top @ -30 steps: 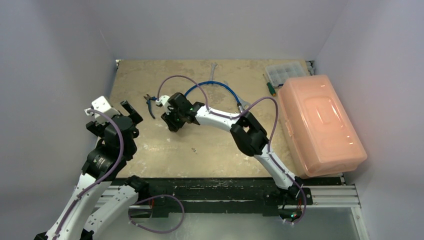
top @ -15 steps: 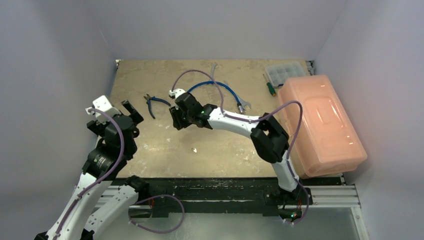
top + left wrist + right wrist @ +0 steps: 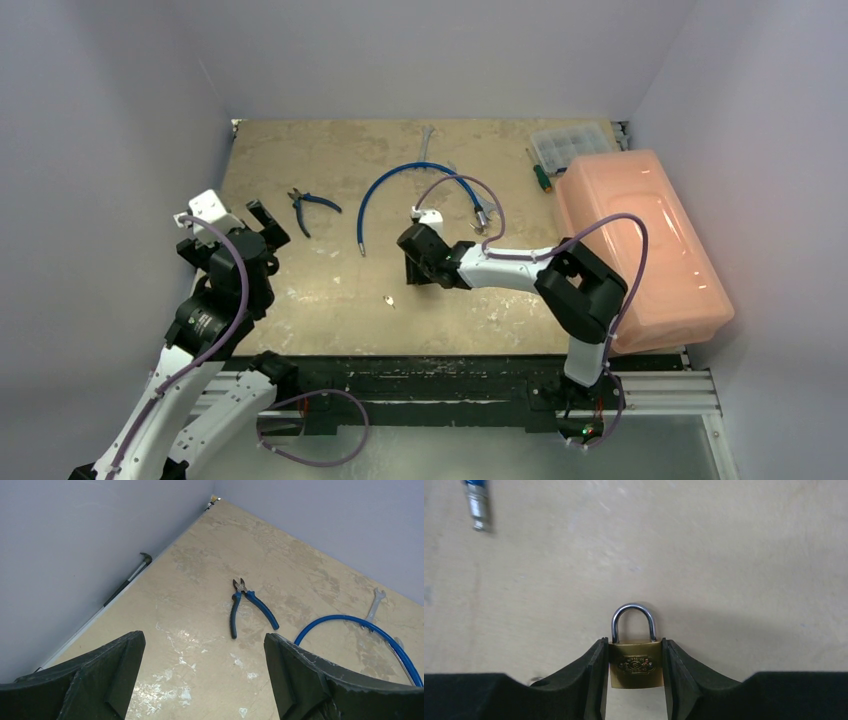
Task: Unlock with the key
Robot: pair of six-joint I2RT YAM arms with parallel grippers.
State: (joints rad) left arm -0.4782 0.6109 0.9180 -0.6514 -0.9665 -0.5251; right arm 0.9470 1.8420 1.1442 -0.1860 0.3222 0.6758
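Your right claw (image 3: pixel 634 647): part-closed, clamping brass padlock (image 3: pixel 635 666) by its sides; shackle (image 3: pixel 634 609) closed. Your left claw (image 3: pixel 202 639): wide apart, empty. Key (image 3: pixel 388 299) lies on table (image 3: pixel 300 160) near right claw, on side facing left claw, not picked up. Pickup, insertion, turn all remain.

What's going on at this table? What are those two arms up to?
Two robot arms are set up to open a lock with a key. The right hand is clamped on the sides of a small brass padlock, which looks closed. The key lies loose on the table near that hand, with nothing touching it. The left hand hangs wide open and empty over the table's left side, close to a pair of blue-handled pliers.
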